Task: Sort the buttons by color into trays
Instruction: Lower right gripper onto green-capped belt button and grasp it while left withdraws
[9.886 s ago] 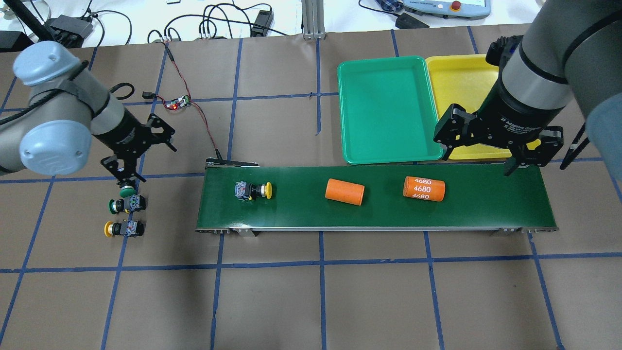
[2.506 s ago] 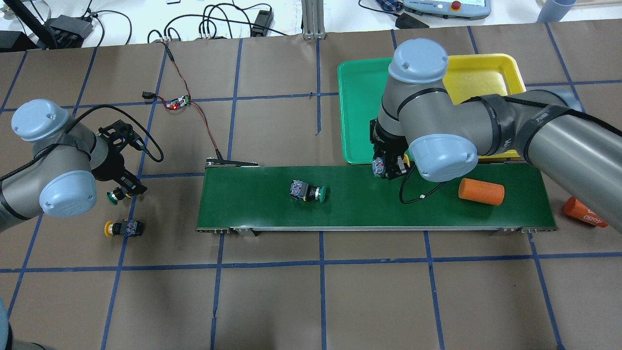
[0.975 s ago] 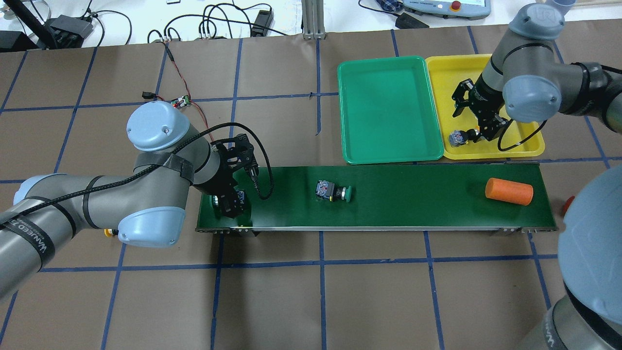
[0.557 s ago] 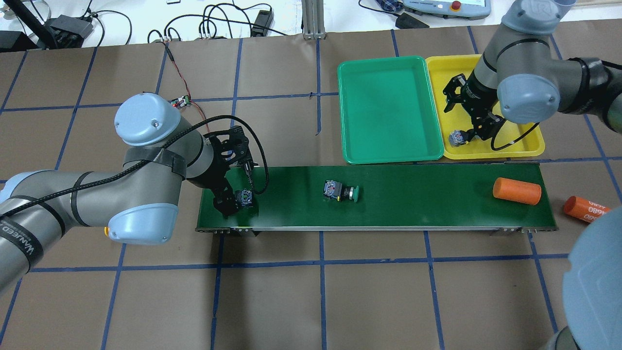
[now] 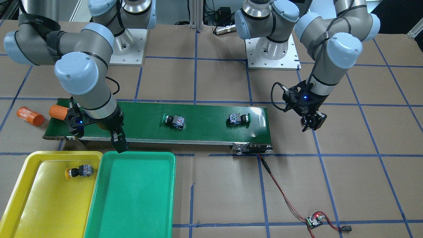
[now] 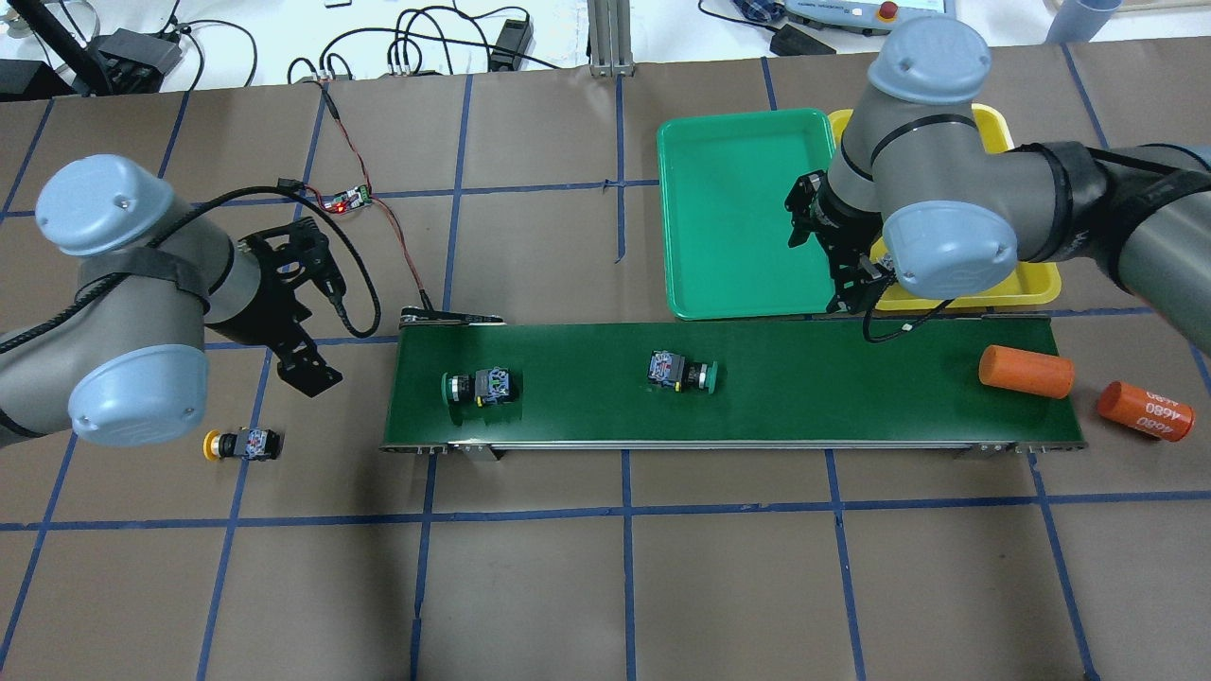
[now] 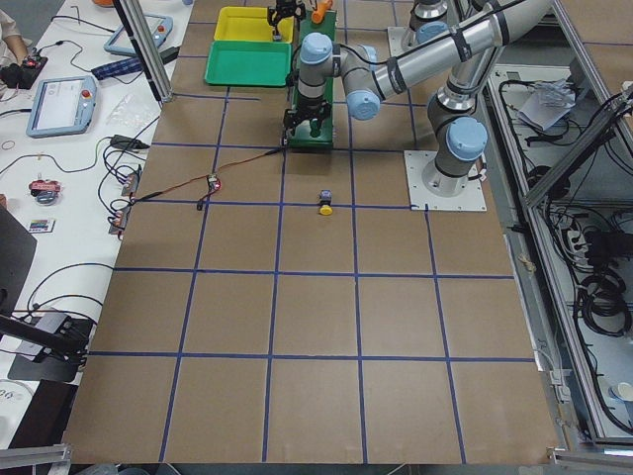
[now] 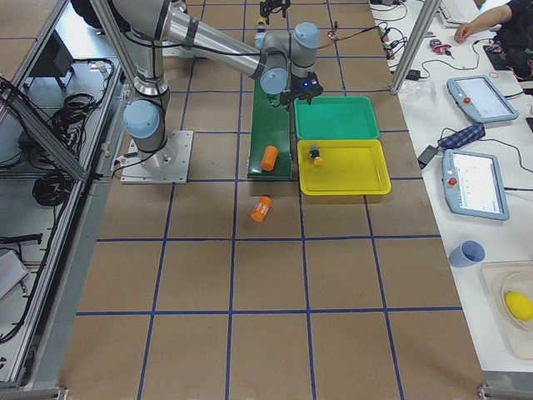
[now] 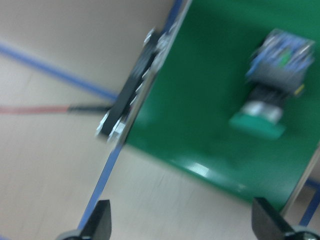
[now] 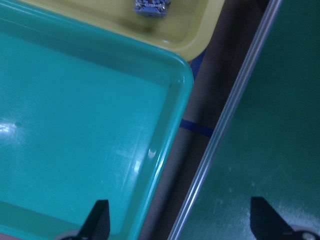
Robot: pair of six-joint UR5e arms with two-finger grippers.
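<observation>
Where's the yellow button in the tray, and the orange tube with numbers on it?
Yellow button in the tray (image 5: 79,171): front-facing view, on its black middle.
Orange tube marked 4680 (image 6: 1145,411): overhead view, on its printed side.

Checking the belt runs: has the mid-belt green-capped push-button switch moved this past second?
Yes: the green-capped switch slid rightward in overhead view, now level with the green plastic tray's left rim.

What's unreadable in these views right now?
- Overhead: right arm covers most of the yellow tray, hiding its yellow button.
- Right wrist: top edge cuts that button off.
- Left wrist: motion blur smears the green button.
- Exterior left: left arm overlaps the conveyor belt; its load is indiscernible.
</observation>
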